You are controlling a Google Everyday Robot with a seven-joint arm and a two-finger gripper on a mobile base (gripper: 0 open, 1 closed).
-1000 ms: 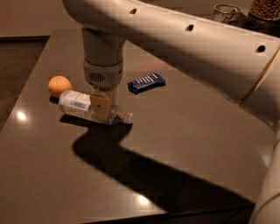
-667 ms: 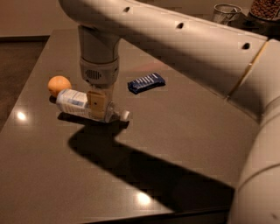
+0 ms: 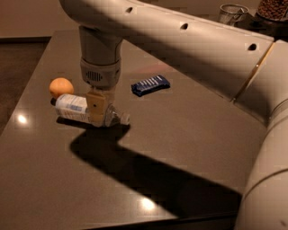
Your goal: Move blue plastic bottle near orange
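Observation:
The blue plastic bottle [image 3: 72, 107] lies on its side on the dark table [image 3: 180, 134], with its white cap [image 3: 126, 119] pointing right. Its left end is right next to the orange [image 3: 60, 86], which sits at the table's left side. My gripper [image 3: 97, 110] comes straight down over the bottle's middle and is shut on it. One tan finger [image 3: 95, 107] shows in front of the bottle; the other is hidden behind it. The arm reaches in from the upper right.
A small flat dark-blue packet [image 3: 150, 84] lies right of the gripper. A glass [image 3: 233, 12] and a bowl of brown nuts [image 3: 272, 9] stand at the far right corner. The table's left edge runs close to the orange.
My gripper has moved a little to the left with the bottle, bringing the bottle's left end closer to the orange. The orange and the packet have not moved.

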